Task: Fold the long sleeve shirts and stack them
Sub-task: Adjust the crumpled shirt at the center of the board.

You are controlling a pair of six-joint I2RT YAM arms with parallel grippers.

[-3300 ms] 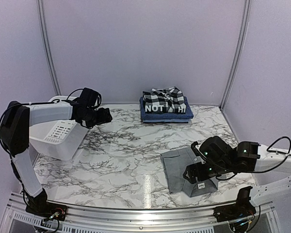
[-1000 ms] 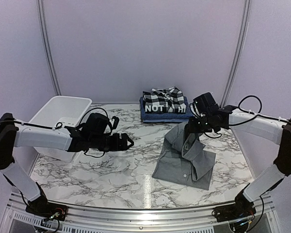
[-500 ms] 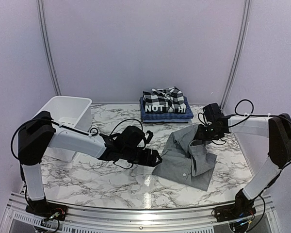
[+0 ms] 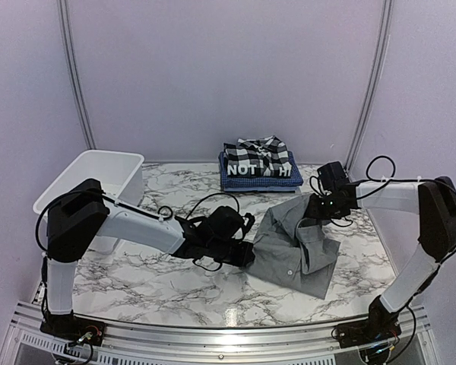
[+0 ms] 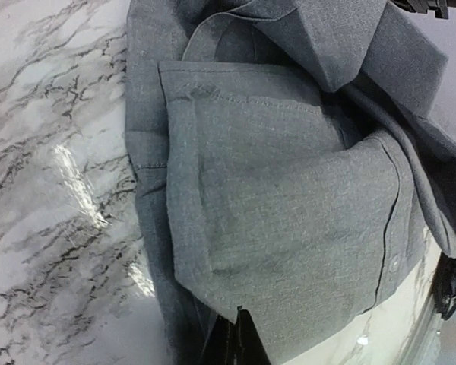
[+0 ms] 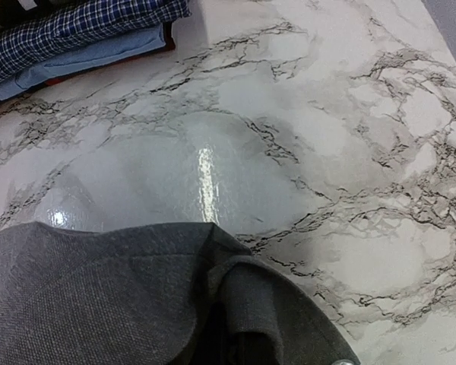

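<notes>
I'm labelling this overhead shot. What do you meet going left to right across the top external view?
In order: white tub → left hand → grey shirt. The folded stack and right hand overlap the grey shirt, so left out.

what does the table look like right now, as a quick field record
grey shirt: on marble table, right of centre, partly folded, far edge raised
left gripper: shut on grey shirt's left edge
right gripper: shut on grey shirt's far edge
folded stack: at back, plaid on top, black lettered, blue checked below
white tub: far left
</notes>
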